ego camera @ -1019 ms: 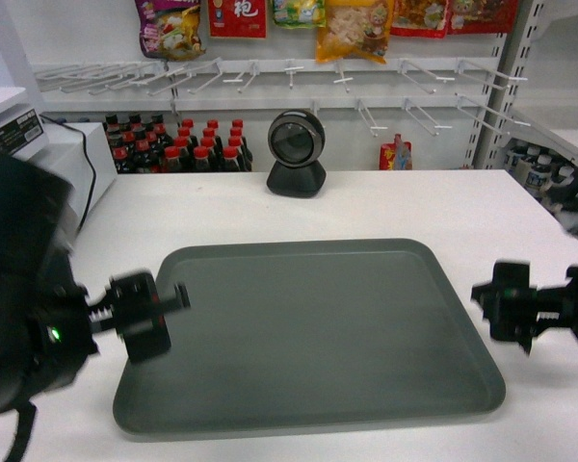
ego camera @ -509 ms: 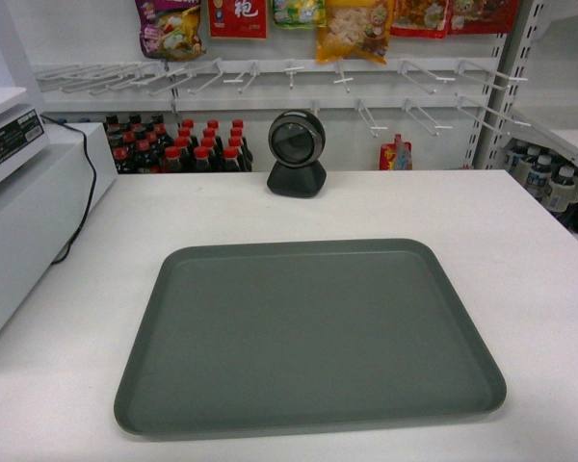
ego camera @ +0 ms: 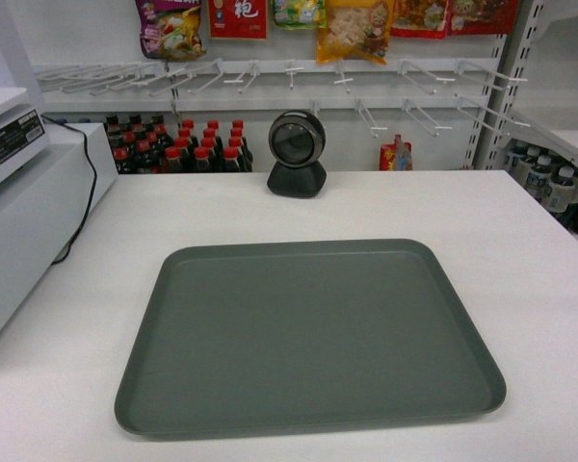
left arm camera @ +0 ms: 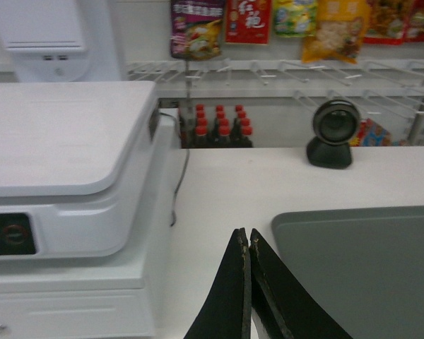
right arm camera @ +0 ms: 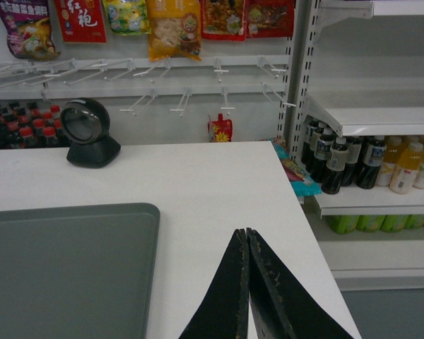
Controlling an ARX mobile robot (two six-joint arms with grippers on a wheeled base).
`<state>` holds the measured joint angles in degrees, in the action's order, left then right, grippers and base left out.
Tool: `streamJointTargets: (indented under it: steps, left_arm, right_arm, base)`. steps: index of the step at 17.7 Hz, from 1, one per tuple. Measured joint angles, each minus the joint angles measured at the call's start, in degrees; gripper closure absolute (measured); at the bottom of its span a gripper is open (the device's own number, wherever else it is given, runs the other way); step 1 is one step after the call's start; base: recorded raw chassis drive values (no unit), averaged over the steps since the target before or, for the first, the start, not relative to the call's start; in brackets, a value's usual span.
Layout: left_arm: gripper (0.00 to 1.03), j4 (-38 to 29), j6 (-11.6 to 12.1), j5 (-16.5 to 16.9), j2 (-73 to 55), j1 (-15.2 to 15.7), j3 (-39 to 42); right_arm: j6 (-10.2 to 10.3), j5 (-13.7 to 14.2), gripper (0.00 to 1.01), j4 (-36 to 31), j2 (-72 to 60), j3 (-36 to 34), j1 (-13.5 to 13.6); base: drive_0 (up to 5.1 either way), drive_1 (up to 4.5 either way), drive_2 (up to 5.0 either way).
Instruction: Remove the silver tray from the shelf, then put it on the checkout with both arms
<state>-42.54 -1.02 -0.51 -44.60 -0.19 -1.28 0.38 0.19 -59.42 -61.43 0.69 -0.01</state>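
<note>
The tray (ego camera: 308, 332) lies flat on the white bench (ego camera: 520, 241), empty, its long side toward the camera and nothing touching it. In the head view neither arm shows. Behind the tray, well apart from it, the black scanner (ego camera: 296, 154) stands near the bench's back edge; the white register (ego camera: 24, 192) sits at the left with a black cable (ego camera: 87, 183) running down its side.

The left gripper (left arm camera: 247, 236) shows only in its wrist view – its jaws are pressed together, holding nothing, tips over bare bench just beside the tray's left corner and between tray and register. The right gripper (right arm camera: 246, 233) likewise has its jaws closed on nothing, tips over bare bench to the right of the tray's right edge, near the bench's right side.

Beyond the bench, a wall of white hooks (ego camera: 270, 77) carries snack bags (ego camera: 352, 24), with red-capped bottles (ego camera: 178, 144) lined up below. In the right wrist view a white shelf (right arm camera: 367, 120) stands to the right of the bench – drink bottles (right arm camera: 371, 162) sit under its board
</note>
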Motion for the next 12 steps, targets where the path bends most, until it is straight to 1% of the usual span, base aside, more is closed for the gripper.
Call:
streamJointTargets:
  steps: [1,3,5,9,10,12]
  left_arm:
    - [1.02,2.3,0.0,-0.3,2.6,0.5,0.3]
    - [1.02,7.3,0.0,0.5,8.1,0.1,0.7]
    - [1.02,11.7,0.0,0.5,13.2,0.1,0.7]
    - [1.02,19.4,0.0,0.5,21.3,0.1,0.7]
    - [1.02,23.9,0.0,0.5,26.0,0.1,0.7]
    - [1.02,26.6,0.0,0.5,28.7,0.1,0.7]
  right_arm:
    - [0.0,0.0,0.99,3.7,4.2,0.0,0.0]
    - [0.0,-0.1,0.99,15.4,15.1,0.1,0.0]
    - [0.0,0.0,0.99,21.4,22.4,0.1,0.0]
    - [0.0,0.0,0.99,30.3,32.0,0.0,0.0]
    - [0.0,0.0,0.99,35.7,37.7,0.0,0.0]
    - [0.0,0.0,0.99,39.1,41.1,0.0,0.0]
  base:
    - [0.0,0.0,0.0]
    - [0.0,0.0,0.0]
    - [0.0,0.0,0.0]
    - [0.0,0.0,0.0]
    - [0.0,0.0,0.0]
    - [0.0,0.0,0.0]
